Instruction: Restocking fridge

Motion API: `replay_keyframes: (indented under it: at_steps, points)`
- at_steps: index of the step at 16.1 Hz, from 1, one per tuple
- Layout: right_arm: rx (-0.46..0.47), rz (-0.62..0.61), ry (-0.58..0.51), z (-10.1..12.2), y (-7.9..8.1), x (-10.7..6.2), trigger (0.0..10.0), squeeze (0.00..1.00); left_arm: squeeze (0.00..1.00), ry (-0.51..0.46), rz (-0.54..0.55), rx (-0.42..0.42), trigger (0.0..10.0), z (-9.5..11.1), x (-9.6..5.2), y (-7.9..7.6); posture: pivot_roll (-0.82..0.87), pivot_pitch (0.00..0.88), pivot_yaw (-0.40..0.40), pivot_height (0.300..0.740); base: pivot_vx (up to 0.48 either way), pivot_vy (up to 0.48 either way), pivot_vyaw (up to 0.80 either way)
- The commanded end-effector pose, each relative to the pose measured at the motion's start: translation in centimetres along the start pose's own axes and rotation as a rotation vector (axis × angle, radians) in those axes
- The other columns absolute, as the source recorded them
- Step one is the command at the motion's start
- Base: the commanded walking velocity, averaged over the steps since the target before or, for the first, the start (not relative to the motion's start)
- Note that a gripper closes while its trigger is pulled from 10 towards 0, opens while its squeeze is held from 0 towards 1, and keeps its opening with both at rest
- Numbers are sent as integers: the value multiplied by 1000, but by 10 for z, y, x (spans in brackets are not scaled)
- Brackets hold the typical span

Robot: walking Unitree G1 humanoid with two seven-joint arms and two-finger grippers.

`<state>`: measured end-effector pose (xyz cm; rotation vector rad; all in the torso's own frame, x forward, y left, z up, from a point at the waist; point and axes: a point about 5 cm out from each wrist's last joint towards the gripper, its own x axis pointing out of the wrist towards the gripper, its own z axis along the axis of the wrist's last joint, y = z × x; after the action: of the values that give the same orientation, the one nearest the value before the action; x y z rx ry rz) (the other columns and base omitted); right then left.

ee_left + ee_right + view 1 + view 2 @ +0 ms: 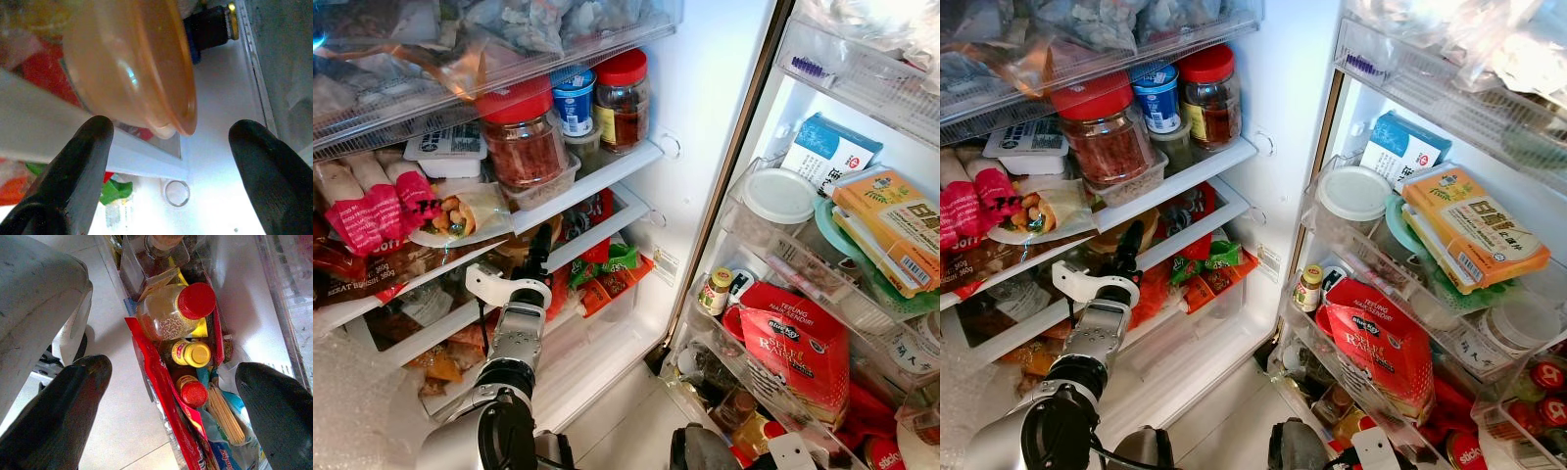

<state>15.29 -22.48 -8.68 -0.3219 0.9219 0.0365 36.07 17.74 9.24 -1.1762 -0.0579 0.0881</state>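
Note:
The fridge stands open with crowded shelves. My left gripper [540, 255] reaches toward the shelf below the jars, near red and green snack packets [607, 269]. In the left wrist view the left gripper [171, 137] is open, and a translucent orange bowl [132, 63] sits just beyond its fingertips, above the white shelf edge [39, 132]. My right gripper [173, 377] is open and holds nothing; it hangs low over the bottom door bin. Below it are a red-lidded jar [181, 308] and a yellow-capped bottle [193, 353].
A big red-lidded jar [521, 137], a blue cup [574, 98] and a second jar [622, 98] stand on the upper shelf. The door bins hold a red packet [798, 348], a white-lidded tub [778, 196] and orange boxes [891, 220]. Tiled floor [112, 396] lies beside the door.

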Motion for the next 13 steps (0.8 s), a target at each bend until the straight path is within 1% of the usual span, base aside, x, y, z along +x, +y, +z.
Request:
replay_keyframes:
  at_steps: [1,2,3,6,7,8,9,10,11,12,13]
  points:
    - [2,3,22,-8,1,-2,10000,0,0,16,6,24,10000,-4,-5,7,-143,124,-35,646,0,0,0]
    - [2,3,22,-8,1,-2,10000,0,0,16,0,26,10000,-4,-5,7,-143,124,-35,646,0,0,0]
    - [4,2,23,-9,1,-3,10000,0,0,23,-16,47,10000,-3,-9,10,-140,124,-32,646,0,0,0]
    - [6,4,26,-10,3,-3,10000,0,0,55,-67,147,10000,-2,-27,20,-133,124,-28,646,0,0,0]
    - [6,5,26,-10,3,-3,10000,0,0,56,-78,160,10000,-1,-31,21,-133,124,-28,646,0,0,0]
    - [6,6,26,-10,3,-3,10000,0,0,60,-93,205,10000,0,-34,21,-126,122,-29,646,0,0,0]
    - [5,8,26,-10,4,-3,10000,0,0,64,-120,272,10000,3,-41,20,-125,122,-29,646,0,0,0]
    - [4,8,26,-10,4,-3,10000,0,0,86,-165,409,10000,4,-50,18,-123,115,-26,646,0,0,0]
    - [4,8,26,-10,4,-3,10000,0,0,103,-179,463,10000,3,-55,18,-123,115,-26,646,0,0,0]
    - [4,8,26,-10,5,-3,10000,0,0,124,-192,579,10000,2,-63,21,-124,107,-22,646,0,0,0]
    - [4,9,24,-9,6,-3,10000,0,0,139,-197,777,10000,3,-77,26,-124,103,-20,646,0,0,0]
